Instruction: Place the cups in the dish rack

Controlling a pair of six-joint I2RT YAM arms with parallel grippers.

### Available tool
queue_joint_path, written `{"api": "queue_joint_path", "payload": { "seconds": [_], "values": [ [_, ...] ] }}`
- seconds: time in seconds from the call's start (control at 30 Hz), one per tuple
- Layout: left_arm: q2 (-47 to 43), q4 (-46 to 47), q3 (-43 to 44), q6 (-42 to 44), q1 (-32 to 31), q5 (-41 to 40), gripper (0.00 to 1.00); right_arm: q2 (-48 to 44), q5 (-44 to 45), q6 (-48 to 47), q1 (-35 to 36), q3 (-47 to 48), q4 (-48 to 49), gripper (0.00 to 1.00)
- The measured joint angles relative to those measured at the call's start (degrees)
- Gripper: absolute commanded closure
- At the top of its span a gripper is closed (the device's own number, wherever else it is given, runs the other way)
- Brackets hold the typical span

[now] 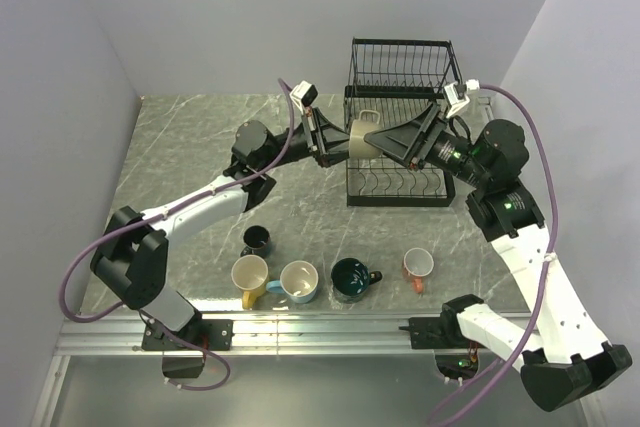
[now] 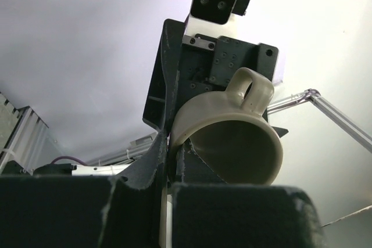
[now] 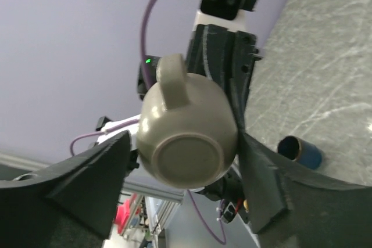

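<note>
In the top view, just right of centre, we see the left end effector (image 1: 340, 145) clenched on the rim of the olive-grey mug (image 1: 362, 137). It holds the mug on its side in the air, at the left front edge of the dish rack (image 1: 397, 67). The mouth faces left, the base faces right and the handle points up.

Just right of it, the right end effector (image 1: 380, 139) is released. Its fingers are spread on either side of the mug's body. In the right wrist view a sliver of gap shows on the left, and we cannot tell whether the other finger touches.

Along the lower part of the marbled surface (image 1: 200, 137) stand the navy mug (image 1: 256, 239), yellow mug (image 1: 250, 275), light blue mug (image 1: 299, 281), teal mug (image 1: 352, 278) and orange-pink mug (image 1: 418, 265).
</note>
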Motion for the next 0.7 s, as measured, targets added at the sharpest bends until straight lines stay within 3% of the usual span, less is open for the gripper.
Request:
{"api": "queue_joint_path", "payload": {
  "seconds": [0.03,0.4,0.47,0.6,0.7],
  "values": [
    [-0.13,-0.66,0.00,0.31,-0.07,-0.11,1.00,0.07,0.44,-0.68,0.00,0.00,-0.85,0.37],
    [-1.33,-9.73,1.66,5.35,-0.44,-0.66,0.99,0.17,2.05,-2.25,0.00,0.00,-3.30,0.91],
    [-1.62,-10.43,1.70,5.84,-0.44,-0.70,0.92,0.17,2.01,-2.36,0.00,0.00,-3.37,1.00],
    [-2.67,-13.97,1.70,8.63,-0.92,-1.25,0.65,0.31,1.70,-2.86,0.26,0.17,-4.39,1.00],
    [-3.76,-18.43,1.73,11.39,-2.43,-2.05,0.52,1.11,0.31,-3.45,1.33,1.25,-6.93,1.00]
  ]
}}
